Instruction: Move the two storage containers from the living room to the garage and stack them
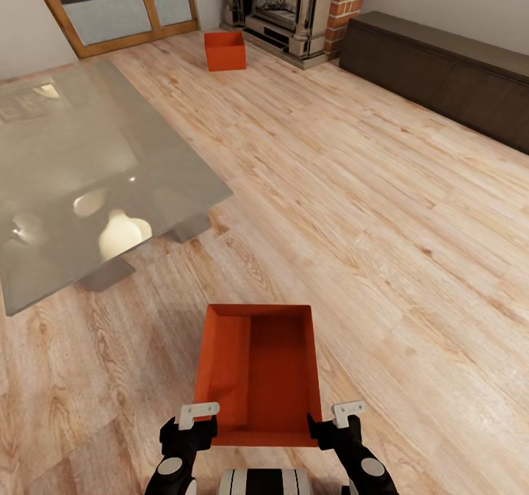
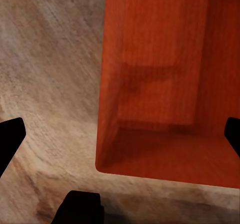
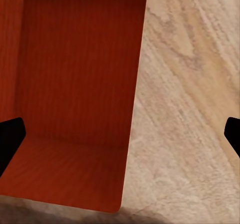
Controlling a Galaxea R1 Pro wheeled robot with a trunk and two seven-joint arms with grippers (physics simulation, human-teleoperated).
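Observation:
One orange-red storage container (image 1: 257, 374) lies open-topped on the light wood-plank floor just in front of me. Its ribbed inside shows in the left wrist view (image 2: 165, 84) and the right wrist view (image 3: 75, 84). My left gripper (image 1: 192, 425) is open at the bin's near left corner, and its dark fingers (image 2: 10, 139) stand wide apart astride the left wall. At the near right corner my right gripper (image 1: 334, 425) is open too, its fingers (image 3: 10, 139) spread either side of the right wall. The second container (image 1: 225, 51) sits far off by the fireplace.
A low glass-topped table (image 1: 88, 172) fills the left side of the living room. The brick-sided fireplace (image 1: 294, 10) and wood-framed glass doors (image 1: 117, 3) stand at the back. A long dark cabinet (image 1: 448, 76) runs along the right wall.

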